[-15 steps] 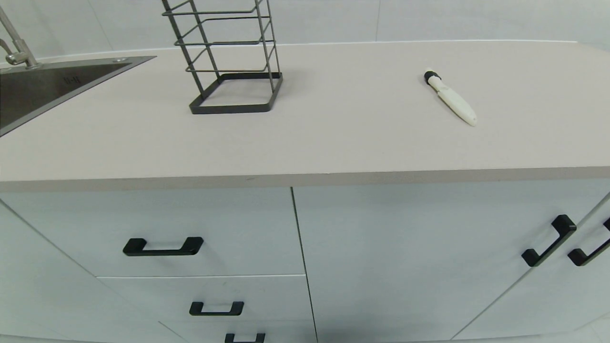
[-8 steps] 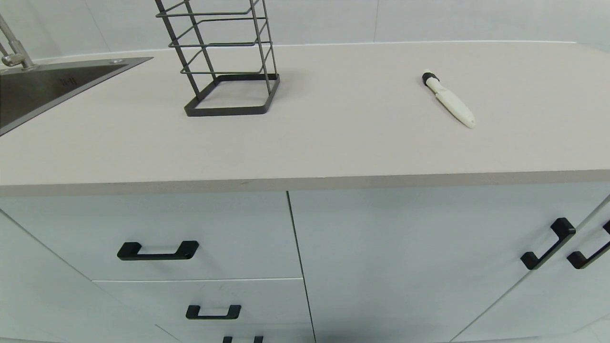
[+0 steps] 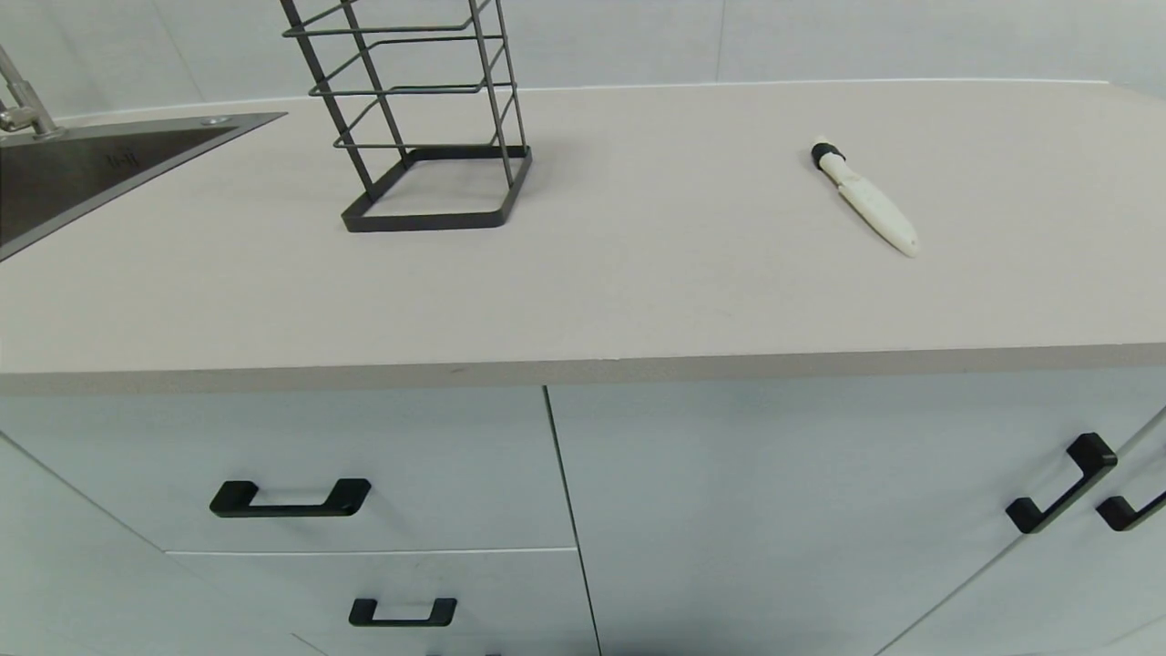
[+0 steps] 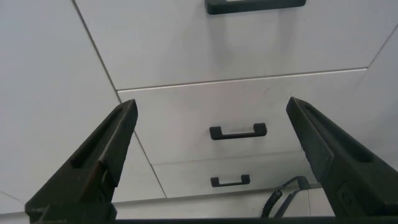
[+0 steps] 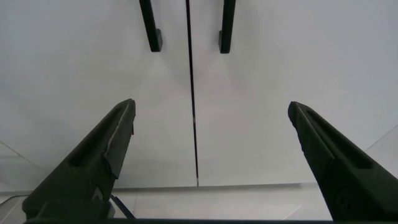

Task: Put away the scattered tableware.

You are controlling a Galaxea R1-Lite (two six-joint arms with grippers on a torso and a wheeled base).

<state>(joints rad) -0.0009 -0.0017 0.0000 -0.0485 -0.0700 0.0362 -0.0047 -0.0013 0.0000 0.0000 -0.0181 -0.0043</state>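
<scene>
Utensil (image 3: 864, 199) lies flat on the surface (image 3: 638, 273), at 3 o'clock from the wire rack (image 3: 419, 222). Probably light, stiff, slippery; grasp mid-body, crosswise. Left pincer (image 4: 211, 118) and right pincer (image 5: 211, 118) stand open, empty.

Head view: rack (image 3: 419, 221) loses its upper tiers to the top edge, left of centre; sink (image 3: 64, 173) runs off the left edge; tap (image 3: 25, 114) is clipped at upper left, its spout out of frame; worktop (image 3: 638, 292) runs past both side edges; at lower right a door handle (image 3: 1116, 515) is cut by the right edge; at upper right, the utensil (image 3: 865, 202) is too small for its kind to be told. Left wrist view: a drawer handle (image 4: 255, 5) and a dark cable (image 4: 273, 198) are cut by the frame's edge; the left gripper (image 4: 210, 106) runs out of frame at its base. Right wrist view: two door handles (image 5: 149, 25) are cut short by the edge; the right gripper (image 5: 210, 104) likewise at its base.
</scene>
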